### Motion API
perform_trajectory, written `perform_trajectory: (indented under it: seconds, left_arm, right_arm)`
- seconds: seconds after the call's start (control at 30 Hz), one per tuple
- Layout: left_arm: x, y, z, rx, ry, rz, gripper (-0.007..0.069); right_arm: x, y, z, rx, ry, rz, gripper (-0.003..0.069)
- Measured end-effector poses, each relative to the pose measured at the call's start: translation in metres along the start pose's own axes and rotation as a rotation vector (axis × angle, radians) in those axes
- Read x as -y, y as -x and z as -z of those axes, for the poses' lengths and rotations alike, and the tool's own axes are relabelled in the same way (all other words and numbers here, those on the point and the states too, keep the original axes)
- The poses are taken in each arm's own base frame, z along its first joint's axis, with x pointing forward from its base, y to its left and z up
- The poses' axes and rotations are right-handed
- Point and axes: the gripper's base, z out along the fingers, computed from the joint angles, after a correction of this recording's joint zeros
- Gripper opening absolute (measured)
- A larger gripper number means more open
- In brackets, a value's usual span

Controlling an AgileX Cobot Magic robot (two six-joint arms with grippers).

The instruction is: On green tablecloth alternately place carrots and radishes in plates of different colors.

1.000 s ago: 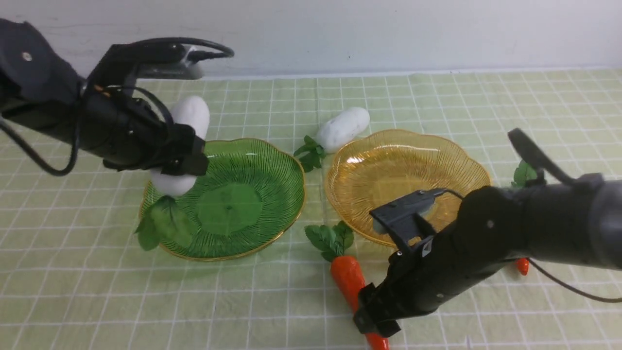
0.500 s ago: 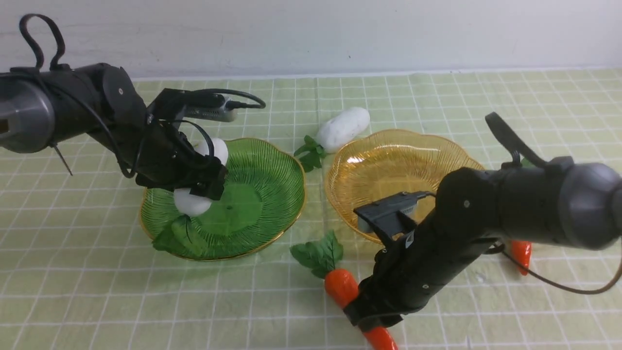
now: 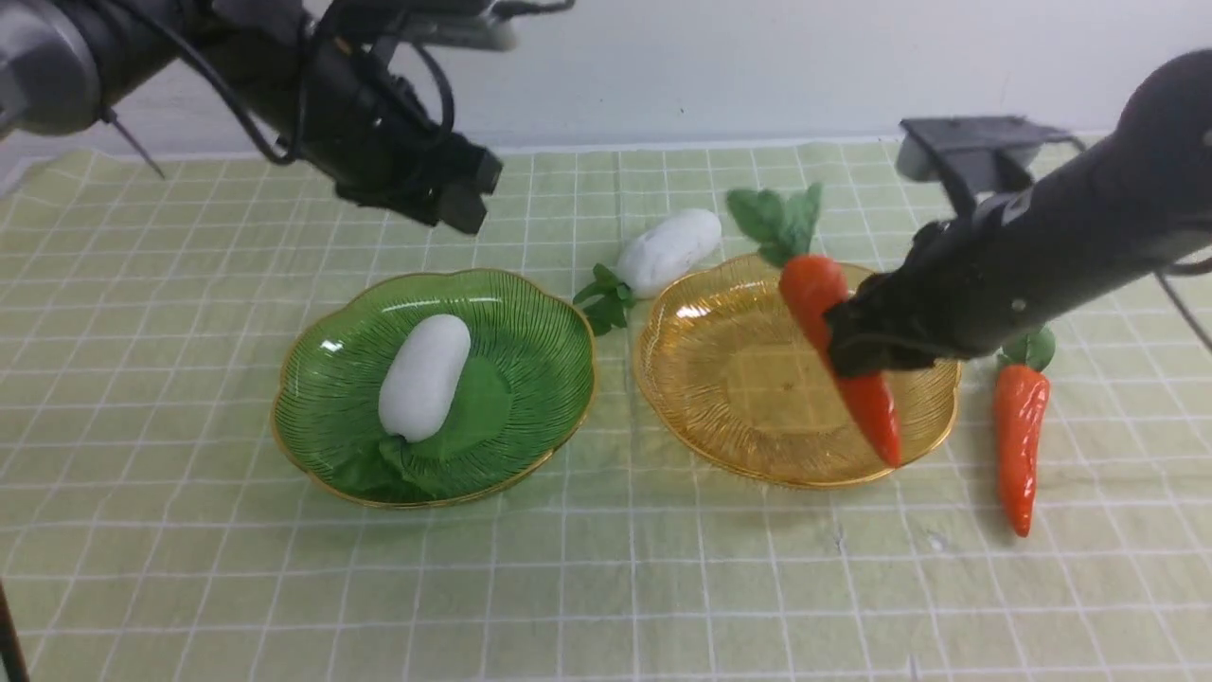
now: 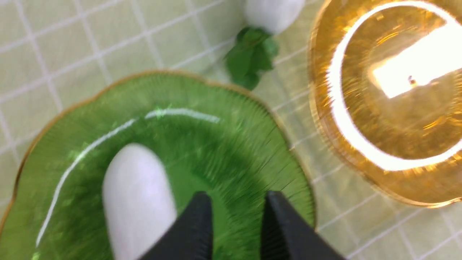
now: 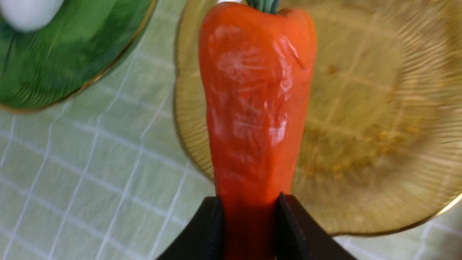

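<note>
the green tablecloth (image 3: 189, 568) fills the frame up to a white wall (image 3: 757, 66) at the top. two plates sit side by side in the middle: the green plate (image 3: 540, 350) at centre left, the amber plate (image 3: 720, 379) at centre right, with a narrow strip of cloth between them.

one radish (image 3: 424, 376) lies inside the green plate, left of its middle, leaves spread under its lower end. the second radish (image 3: 668, 251) lies on the cloth just above the gap between the plates, its white end by the amber plate's upper left rim, its leaves close to the green plate's rim.

the left claw (image 3: 464, 194) hangs in the upper left of the frame, above the green plate and clear of it. its fingers (image 4: 196, 231) stand a little apart with nothing between them.

the right claw (image 3: 852, 346) comes in from the right and is clamped on a carrot (image 3: 812, 294), its fingers (image 5: 213, 231) pinching the narrow half. that carrot hangs tilted over the right side of the amber plate, leaves up, tip down toward the lower right rim; i cannot tell whether the tip touches. the arm hides part of that plate's right rim.

the second carrot (image 3: 1020, 436) lies on the cloth just right of the amber plate, tip toward the bottom, its leaves half hidden under the arm.
</note>
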Motion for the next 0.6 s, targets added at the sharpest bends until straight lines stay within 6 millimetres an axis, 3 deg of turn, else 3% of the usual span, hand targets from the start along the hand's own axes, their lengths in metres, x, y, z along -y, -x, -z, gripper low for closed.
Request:
perform_trajectory:
  seconds: [0.03,0.07,0.13,0.27,0.4,0.5,0.6]
  left_arm:
    - [0.017,0.017,0.0,0.04,-0.019,-0.049,0.0051]
    - [0.029,0.028,-0.005,0.067,-0.033,-0.08,0.0022]
    - [0.038,0.039,-0.014,0.097,-0.045,-0.103,0.0004]
    - [0.046,0.057,-0.058,0.17,-0.046,-0.133,0.0011]
    - [0.043,0.058,-0.107,0.195,-0.034,-0.133,0.009]
    - [0.038,0.054,-0.139,0.207,-0.011,-0.133,0.0202]
    - [0.032,0.046,-0.167,0.199,0.014,-0.132,0.0365]
  right_arm:
    - [0.015,0.012,-0.003,0.019,-0.02,-0.037,0.0174]
    - [0.023,0.016,-0.009,0.015,-0.029,-0.058,0.0174]
    - [0.038,0.024,-0.024,0.004,-0.043,-0.09,0.0174]
    - [0.059,0.03,-0.058,-0.039,-0.048,-0.19,0.0174]
    - [0.07,0.021,-0.089,-0.116,-0.035,-0.253,0.0176]
    - [0.07,0.016,-0.096,-0.154,-0.023,-0.246,0.0203]
    - [0.07,0.015,-0.096,-0.167,-0.016,-0.228,0.0286]
